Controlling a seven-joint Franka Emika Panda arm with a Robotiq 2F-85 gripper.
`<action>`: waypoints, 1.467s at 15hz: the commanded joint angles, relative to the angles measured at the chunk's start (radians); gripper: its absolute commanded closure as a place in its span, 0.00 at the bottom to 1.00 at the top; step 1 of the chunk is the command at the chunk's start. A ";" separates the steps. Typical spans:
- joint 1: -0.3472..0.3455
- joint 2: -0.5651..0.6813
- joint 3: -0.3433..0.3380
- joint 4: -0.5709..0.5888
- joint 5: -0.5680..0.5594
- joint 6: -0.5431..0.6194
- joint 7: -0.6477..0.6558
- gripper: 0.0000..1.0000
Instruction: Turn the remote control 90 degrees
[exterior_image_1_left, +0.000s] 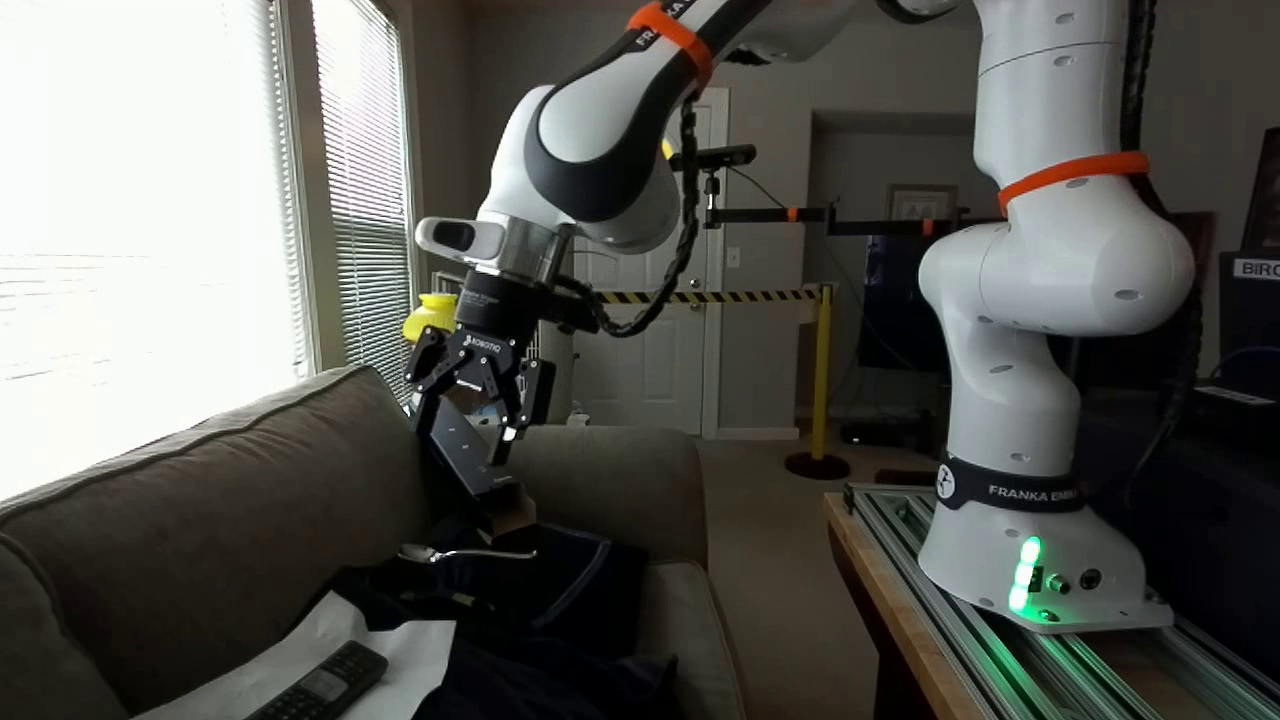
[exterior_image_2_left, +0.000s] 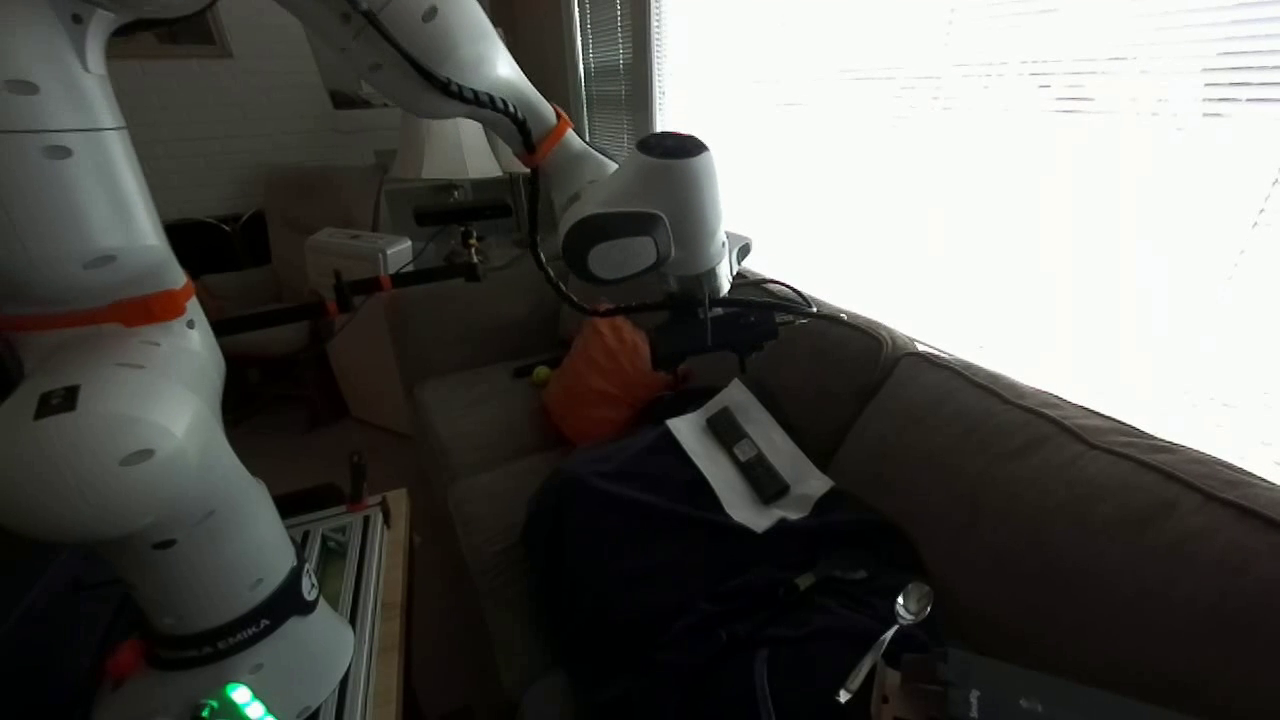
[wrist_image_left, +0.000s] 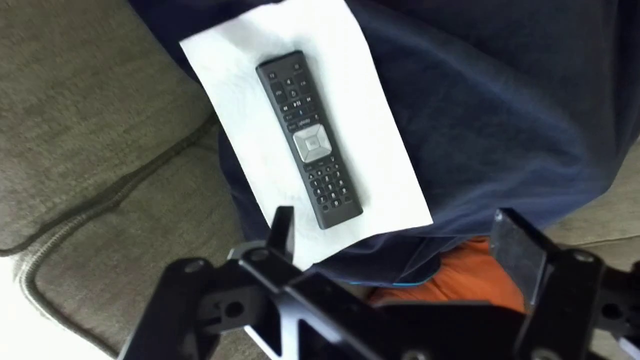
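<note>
The remote control (wrist_image_left: 312, 142) is a slim dark bar with a silver pad. It lies buttons up on a white sheet (wrist_image_left: 370, 150), slanted, in the upper middle of the wrist view. It also shows in both exterior views (exterior_image_1_left: 325, 685) (exterior_image_2_left: 747, 455), cut off by the bottom edge in one of them. My gripper (wrist_image_left: 394, 220) is open with nothing between its fingers. It hangs above the sofa, apart from the remote; the remote's near end lies just beyond the left finger in the wrist view. The gripper also shows in an exterior view (exterior_image_1_left: 467, 430); it is dark and partly hidden in an exterior view (exterior_image_2_left: 715, 340).
Dark blue cloth (exterior_image_2_left: 640, 560) lies under the sheet on the sofa (exterior_image_1_left: 250, 500). An orange bag (exterior_image_2_left: 600, 385) sits by the sheet. A spoon (exterior_image_2_left: 880, 640) and a dark box (exterior_image_1_left: 470, 455) are a little farther along the sofa. The backrest (exterior_image_2_left: 1050, 470) runs along the window.
</note>
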 joint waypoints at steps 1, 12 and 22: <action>-0.094 0.168 0.135 0.140 0.258 0.027 -0.247 0.00; -0.204 0.469 0.225 0.290 0.239 0.047 -0.609 0.00; -0.237 0.616 0.281 0.424 -0.048 0.199 -0.367 0.00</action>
